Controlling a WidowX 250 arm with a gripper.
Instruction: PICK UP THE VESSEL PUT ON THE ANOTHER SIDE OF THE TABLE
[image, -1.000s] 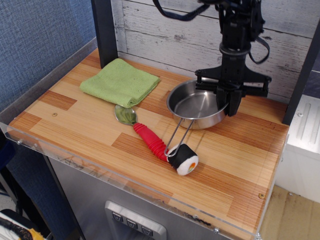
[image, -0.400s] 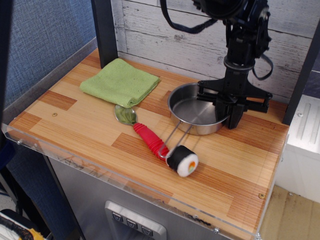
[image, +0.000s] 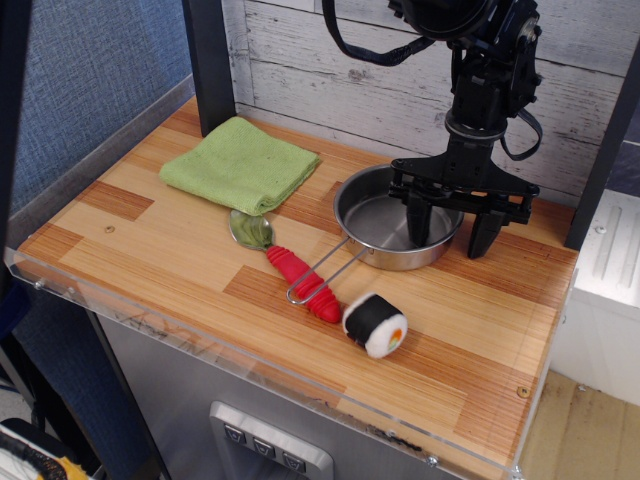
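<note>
Vessel (image: 398, 222) on table (image: 180, 265); fingers (image: 416, 219) spread (1 inside, 1 outside right rim).

Cloth (image: 241, 164) back-left, pan (image: 385, 230) right of it (handle over spoon (image: 287, 267)), sushi roll (image: 375, 325) in front.

My gripper (image: 452, 224) spread wide astride the vessel's (image: 385, 228) right rim, one finger inside the pan, wire handle lying over the red-handled spoon (image: 285, 262), sushi roll (image: 374, 325) nearby, green cloth (image: 240, 163) on the table (image: 150, 250)
</note>
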